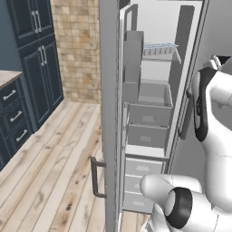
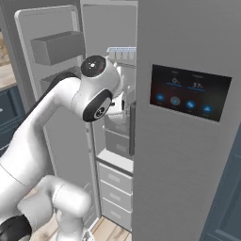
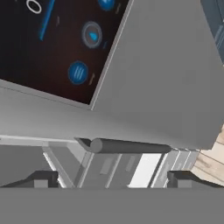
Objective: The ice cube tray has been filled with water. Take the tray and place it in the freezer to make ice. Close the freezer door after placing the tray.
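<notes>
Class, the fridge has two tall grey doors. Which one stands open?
The plain freezer door with inner bins, swung out on the left. The display-panel door is shut.

even flat rendered light, soft shadows, slight pixelation

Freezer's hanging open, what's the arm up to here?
The ice cube tray already sits on an upper shelf inside the freezer. The freezer door stands wide open. The gripper is open and empty, pointed at the bar handle of the neighbouring door with the display panel. Tray placed; closing the door is not yet done.
</notes>
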